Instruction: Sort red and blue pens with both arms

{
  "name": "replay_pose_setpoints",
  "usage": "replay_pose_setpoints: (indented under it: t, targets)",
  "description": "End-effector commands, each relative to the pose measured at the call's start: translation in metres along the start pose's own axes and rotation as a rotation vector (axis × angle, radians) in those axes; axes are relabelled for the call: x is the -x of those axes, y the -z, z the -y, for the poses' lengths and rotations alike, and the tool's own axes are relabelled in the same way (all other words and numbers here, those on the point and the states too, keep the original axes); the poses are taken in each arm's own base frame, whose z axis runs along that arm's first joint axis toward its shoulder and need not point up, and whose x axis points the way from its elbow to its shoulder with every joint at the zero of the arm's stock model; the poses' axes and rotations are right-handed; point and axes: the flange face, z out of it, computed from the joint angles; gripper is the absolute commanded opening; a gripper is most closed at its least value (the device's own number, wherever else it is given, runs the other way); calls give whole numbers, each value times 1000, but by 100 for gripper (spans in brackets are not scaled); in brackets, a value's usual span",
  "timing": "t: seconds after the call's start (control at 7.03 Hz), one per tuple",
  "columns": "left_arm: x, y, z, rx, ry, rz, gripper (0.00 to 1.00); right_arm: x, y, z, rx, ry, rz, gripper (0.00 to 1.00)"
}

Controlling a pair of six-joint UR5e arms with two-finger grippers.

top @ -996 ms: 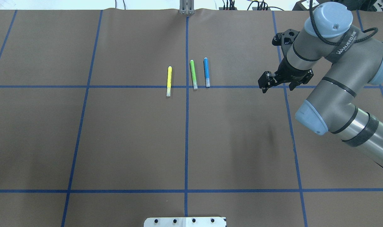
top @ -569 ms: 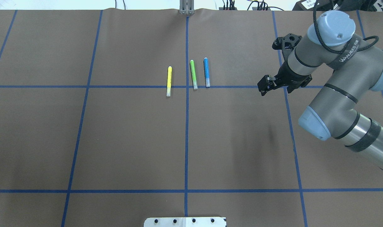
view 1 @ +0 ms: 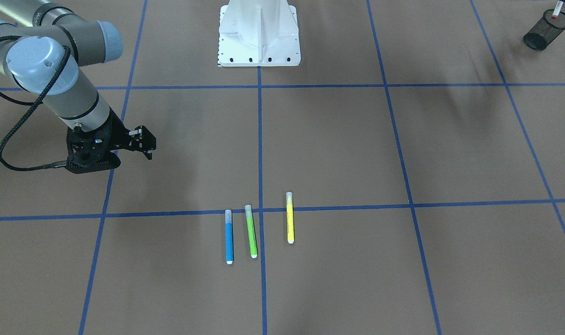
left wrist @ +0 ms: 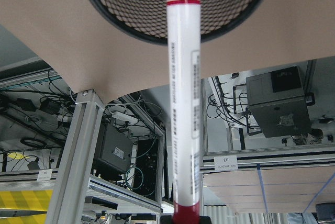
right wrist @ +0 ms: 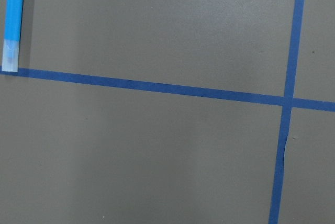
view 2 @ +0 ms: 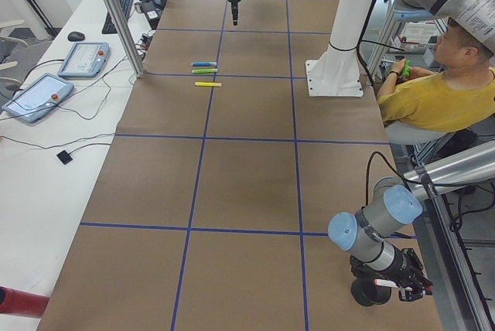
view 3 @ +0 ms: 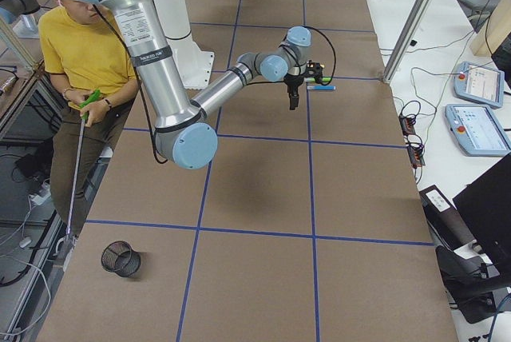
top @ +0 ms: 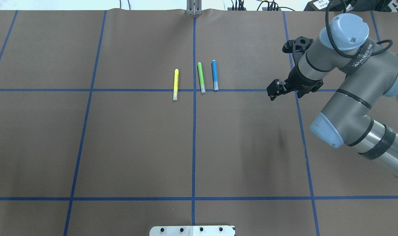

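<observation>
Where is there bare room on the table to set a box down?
Bare: the squares between the three markers and the robot base, and those left of the yellow marker. Crowded: the green marker and blue pen lie close together; the right gripper hovers farther right.

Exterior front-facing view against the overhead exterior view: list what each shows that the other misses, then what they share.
Only the front-facing view shows the black mesh cup at the picture's top right, on the robot's left side, with the red pen over its rim, cut off by the picture's edge. Only the overhead view shows the cables along the picture's top edge. Both show the blue pen, green marker and yellow marker lying side by side, and the right gripper apart from them.
</observation>
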Motion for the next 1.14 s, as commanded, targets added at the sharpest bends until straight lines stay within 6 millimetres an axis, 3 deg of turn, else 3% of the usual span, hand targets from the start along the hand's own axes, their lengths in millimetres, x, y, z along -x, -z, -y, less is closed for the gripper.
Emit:
replay_pose_setpoints:
  t: [0.0,0.57,0.71,0.85,1.0]
  targets:
    - [0,0,0,-3,0,-4,0,0,-1,0,1,0,0,100]
    - [2,-1,2,-2,2,-4,7,1,1,0,-1,0,1,100]
    - [2,-2,2,1,4,-4,24,1,0,0,0,-1,0,100]
    - [3,0,5,-1,1,-3,99,-1,0,0,0,-3,-1,100]
    - [2,2,7,-5,-3,-1,100,0,0,0,-1,-1,-1,100]
